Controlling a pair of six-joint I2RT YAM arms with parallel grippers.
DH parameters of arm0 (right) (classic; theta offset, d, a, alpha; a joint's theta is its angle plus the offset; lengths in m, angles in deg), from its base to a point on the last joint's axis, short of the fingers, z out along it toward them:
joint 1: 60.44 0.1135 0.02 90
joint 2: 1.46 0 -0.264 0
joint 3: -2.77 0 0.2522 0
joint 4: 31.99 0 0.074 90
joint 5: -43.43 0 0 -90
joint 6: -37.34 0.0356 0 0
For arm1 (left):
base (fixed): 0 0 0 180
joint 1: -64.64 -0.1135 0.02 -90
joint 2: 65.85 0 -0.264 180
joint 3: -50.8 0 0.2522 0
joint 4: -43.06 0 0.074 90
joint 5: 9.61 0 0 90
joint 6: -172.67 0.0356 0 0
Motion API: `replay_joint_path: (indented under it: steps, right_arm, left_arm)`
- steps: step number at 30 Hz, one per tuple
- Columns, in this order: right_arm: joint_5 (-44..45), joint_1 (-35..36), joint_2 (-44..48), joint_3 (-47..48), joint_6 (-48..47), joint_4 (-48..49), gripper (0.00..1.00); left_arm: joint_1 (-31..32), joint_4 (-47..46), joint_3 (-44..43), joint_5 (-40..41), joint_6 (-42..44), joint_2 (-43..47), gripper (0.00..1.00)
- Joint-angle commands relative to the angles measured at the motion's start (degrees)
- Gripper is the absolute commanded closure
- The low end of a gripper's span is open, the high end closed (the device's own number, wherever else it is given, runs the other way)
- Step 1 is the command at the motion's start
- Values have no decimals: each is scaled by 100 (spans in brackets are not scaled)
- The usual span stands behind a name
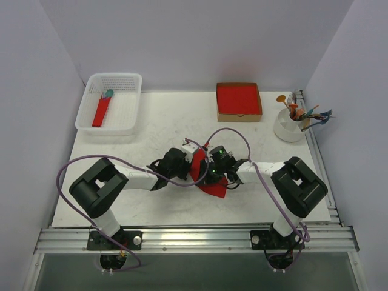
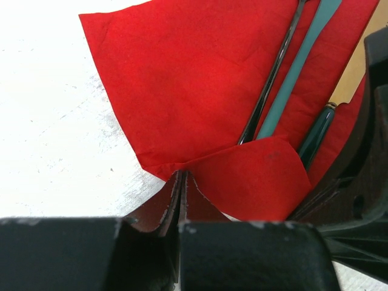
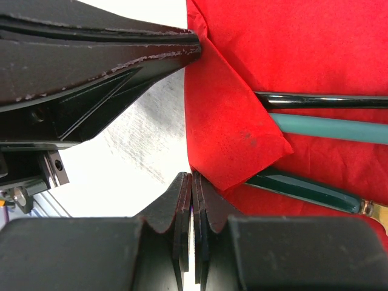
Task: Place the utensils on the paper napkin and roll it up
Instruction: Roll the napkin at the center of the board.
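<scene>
A robotics lab cell: plain grey panels (image 1: 182, 36) wall in the white surface (image 1: 151, 121) around the left pincer (image 2: 182, 179) and right pincer (image 3: 191, 179). Behind both, 2 arms (image 1: 97, 185) bolt to an aluminium rail (image 1: 194, 239), purple cables (image 1: 63, 182) trailing.

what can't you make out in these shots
Left wrist: the utensils' heads run out of frame at the top.
Right wrist: heads cut off by the right edge; handle tips under the napkin fold.
Top view: utensils hidden under left gripper and right gripper; napkin mostly covered.
</scene>
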Motion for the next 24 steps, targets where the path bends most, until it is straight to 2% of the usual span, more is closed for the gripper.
replay_joint_path:
  steps: [1,24]
  right_arm:
    - [407,108,144,40,-181,-534,100]
    - [723,556,698,-443,83,-613,100]
  left_arm:
    - [47,176,-215,5,3,-116,98]
    - [47,335,-365,49,-111,-274,98]
